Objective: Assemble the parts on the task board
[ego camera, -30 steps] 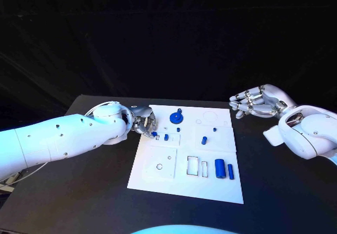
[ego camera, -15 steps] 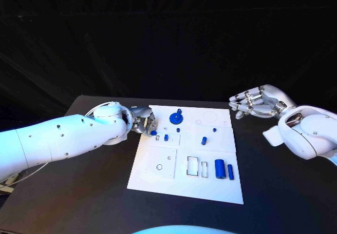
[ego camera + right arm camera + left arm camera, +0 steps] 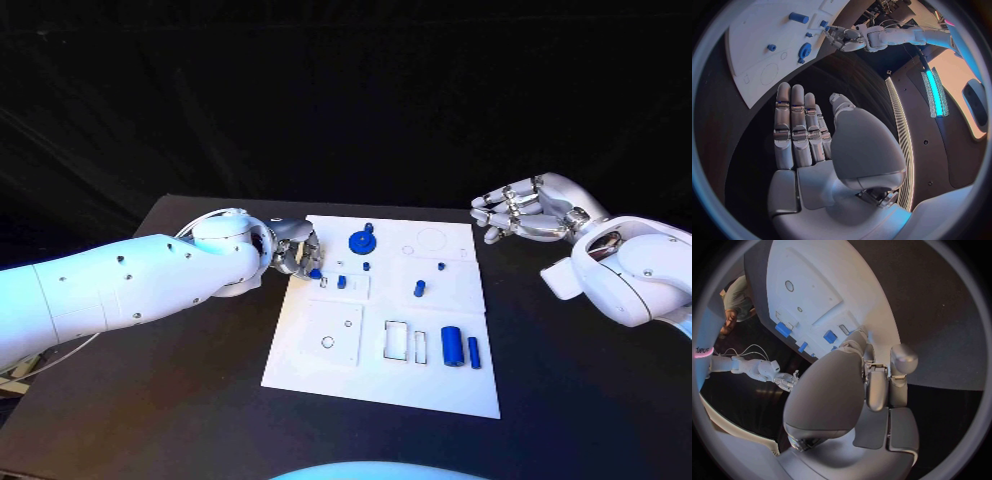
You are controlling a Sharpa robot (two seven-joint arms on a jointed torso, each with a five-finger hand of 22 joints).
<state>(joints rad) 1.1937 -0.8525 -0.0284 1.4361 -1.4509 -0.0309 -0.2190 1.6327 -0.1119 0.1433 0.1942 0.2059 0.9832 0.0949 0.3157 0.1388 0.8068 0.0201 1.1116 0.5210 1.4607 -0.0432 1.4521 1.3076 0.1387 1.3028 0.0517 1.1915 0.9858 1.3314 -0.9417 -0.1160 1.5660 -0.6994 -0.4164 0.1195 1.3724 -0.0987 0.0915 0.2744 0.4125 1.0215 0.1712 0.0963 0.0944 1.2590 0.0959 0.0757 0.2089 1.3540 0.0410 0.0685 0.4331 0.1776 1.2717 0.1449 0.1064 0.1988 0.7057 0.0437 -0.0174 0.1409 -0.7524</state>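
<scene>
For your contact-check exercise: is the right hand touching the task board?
Apart. The head view shows the right hand beyond the task board's far corner, black table between.

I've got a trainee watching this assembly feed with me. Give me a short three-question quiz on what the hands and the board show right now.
1. True or false: the right hand rests on the task board.
2. Which hand is at the board's edge with a small blue part at its fingertips? A) left hand B) right hand
3. Fill in: the gear-shaped blue part sits near the board's ___ edge, away from the robot.

Key
1. False: it hovers off the board's far right corner, holding nothing.
2. A.
3. Far.
</scene>
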